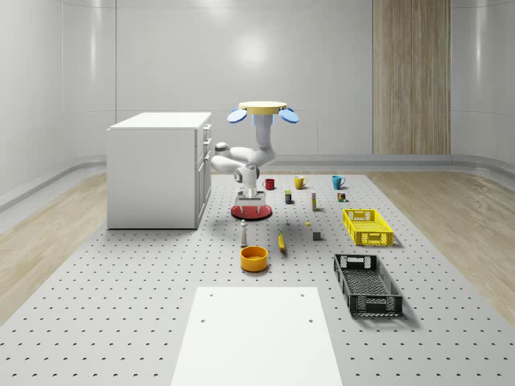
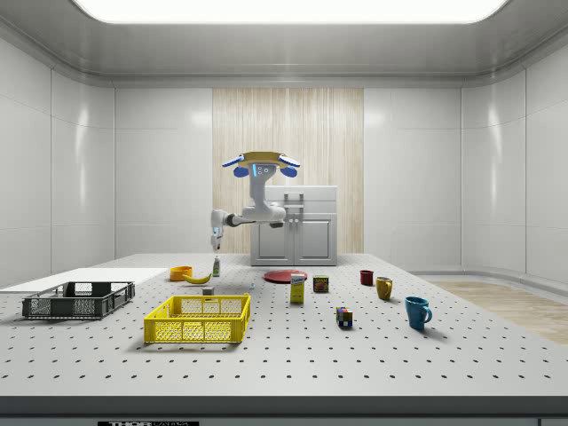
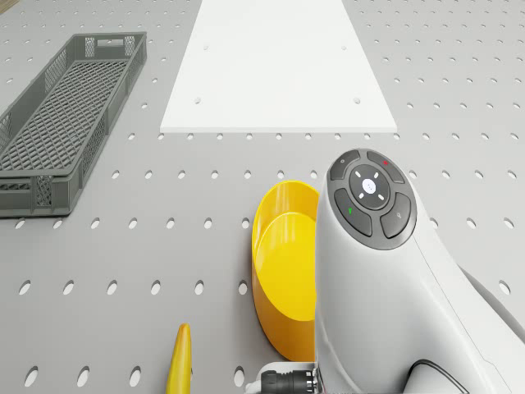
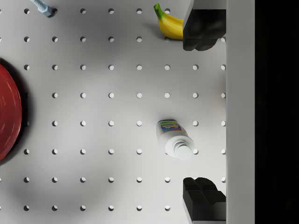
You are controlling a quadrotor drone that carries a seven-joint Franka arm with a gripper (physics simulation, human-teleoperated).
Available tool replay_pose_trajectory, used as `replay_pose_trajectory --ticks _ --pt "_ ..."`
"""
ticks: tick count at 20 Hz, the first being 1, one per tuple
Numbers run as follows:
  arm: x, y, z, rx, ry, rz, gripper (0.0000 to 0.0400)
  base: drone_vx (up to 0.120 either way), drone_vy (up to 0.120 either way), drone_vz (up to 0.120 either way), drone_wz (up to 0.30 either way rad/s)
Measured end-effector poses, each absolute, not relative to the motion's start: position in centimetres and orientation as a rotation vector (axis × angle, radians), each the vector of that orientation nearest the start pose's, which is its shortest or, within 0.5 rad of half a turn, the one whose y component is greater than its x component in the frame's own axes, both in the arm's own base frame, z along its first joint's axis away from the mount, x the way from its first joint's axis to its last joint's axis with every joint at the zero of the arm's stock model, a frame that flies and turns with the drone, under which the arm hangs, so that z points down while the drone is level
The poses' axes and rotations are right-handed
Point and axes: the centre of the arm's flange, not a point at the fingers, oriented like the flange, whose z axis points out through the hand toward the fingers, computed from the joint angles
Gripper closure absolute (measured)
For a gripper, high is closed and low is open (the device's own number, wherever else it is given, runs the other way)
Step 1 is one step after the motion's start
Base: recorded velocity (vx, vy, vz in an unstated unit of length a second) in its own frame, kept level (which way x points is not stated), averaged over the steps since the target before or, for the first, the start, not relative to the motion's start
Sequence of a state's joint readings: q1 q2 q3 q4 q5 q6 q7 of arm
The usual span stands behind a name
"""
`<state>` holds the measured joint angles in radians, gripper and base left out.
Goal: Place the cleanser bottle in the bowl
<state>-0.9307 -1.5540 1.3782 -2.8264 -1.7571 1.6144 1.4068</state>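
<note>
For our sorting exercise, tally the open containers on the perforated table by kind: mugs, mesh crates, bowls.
Mugs: 3 (red mug, yellow mug, blue mug)
Crates: 2 (yellow mesh crate, black mesh crate)
Bowls: 1 (round orange bowl)
Total: 6

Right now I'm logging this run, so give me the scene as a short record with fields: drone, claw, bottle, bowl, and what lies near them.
drone: hovers above the table, near the red plate
claw: open, pointing down above the bottle, holding nothing
bottle: cleanser bottle upright on the table, untouched, not in the bowl
bowl: yellow-orange, empty, just past the bottle toward the white mat
nearby: banana beside bowl and bottle
task state: bottle not yet grasped
</note>
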Motion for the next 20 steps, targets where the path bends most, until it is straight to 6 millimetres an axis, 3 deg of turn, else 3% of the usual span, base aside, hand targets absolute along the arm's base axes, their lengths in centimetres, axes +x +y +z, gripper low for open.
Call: replay_pose_trajectory --ticks 12,20 --pt "30.6 11.1 53.2 0.002 -0.002 0.786 0.0000 0.000 0.000 0.000 0.000" --pt "30.6 12.5 54.2 0.002 -0.002 0.786 0.0000 0.000 0.000 0.000 0.000"
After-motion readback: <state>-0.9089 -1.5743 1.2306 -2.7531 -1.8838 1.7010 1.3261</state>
